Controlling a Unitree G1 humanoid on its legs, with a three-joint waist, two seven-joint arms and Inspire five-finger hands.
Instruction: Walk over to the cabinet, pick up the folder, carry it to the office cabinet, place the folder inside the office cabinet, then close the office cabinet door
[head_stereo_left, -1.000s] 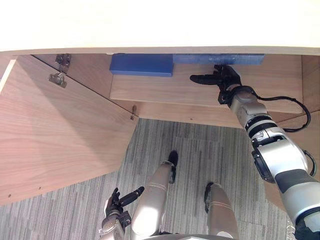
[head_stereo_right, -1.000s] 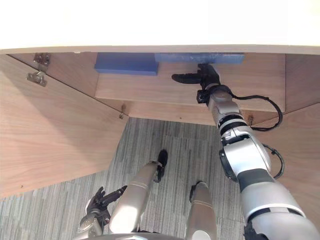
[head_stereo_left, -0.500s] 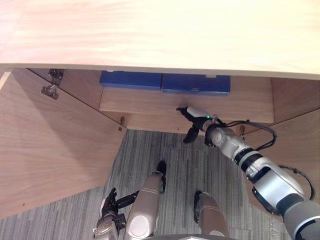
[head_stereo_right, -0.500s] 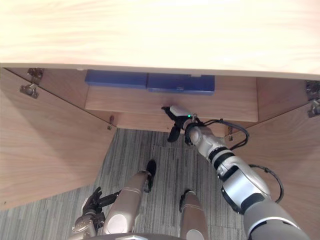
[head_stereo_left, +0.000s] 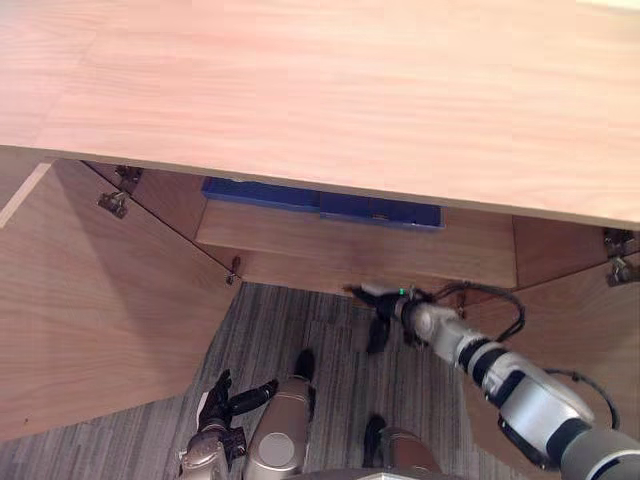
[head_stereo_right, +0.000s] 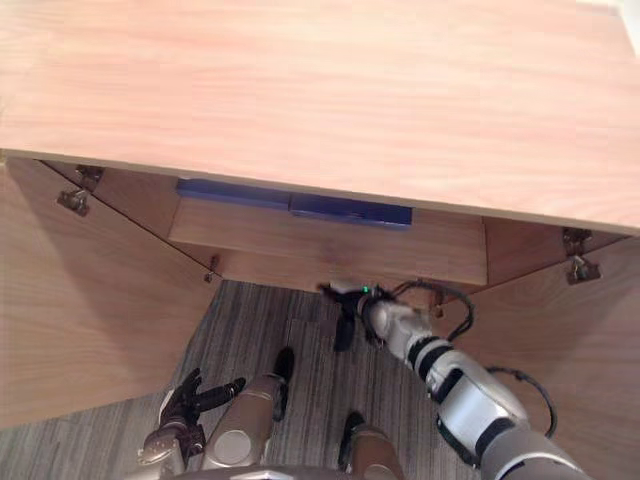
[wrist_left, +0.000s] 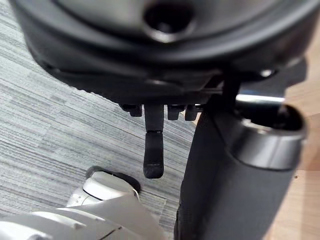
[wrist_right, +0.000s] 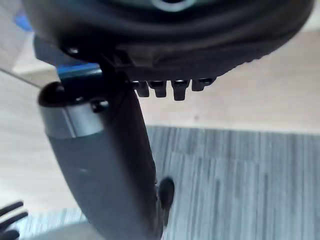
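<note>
Two flat blue folders lie side by side on the shelf (head_stereo_left: 350, 245) inside the open cabinet, the left folder (head_stereo_left: 260, 192) and the right folder (head_stereo_left: 385, 210), half hidden under the cabinet top (head_stereo_left: 320, 90). My right hand (head_stereo_left: 385, 310) hangs in front of the shelf's front edge, below the right folder, open and holding nothing. Past its thumb (wrist_right: 105, 165) a blue folder corner (wrist_right: 75, 72) shows. My left hand (head_stereo_left: 222, 395) hangs low at my side with relaxed fingers (wrist_left: 153, 150), empty.
Both cabinet doors stand wide open: the left door (head_stereo_left: 90, 300) swings far out towards me, and the right door (head_stereo_left: 590, 300) is beside my right arm. Grey striped carpet (head_stereo_left: 300, 320) lies between them.
My right hand has come back out of the cabinet and dropped below the shelf edge, leaving the right folder on the shelf. The camera has shifted, so more of the cabinet top shows.
</note>
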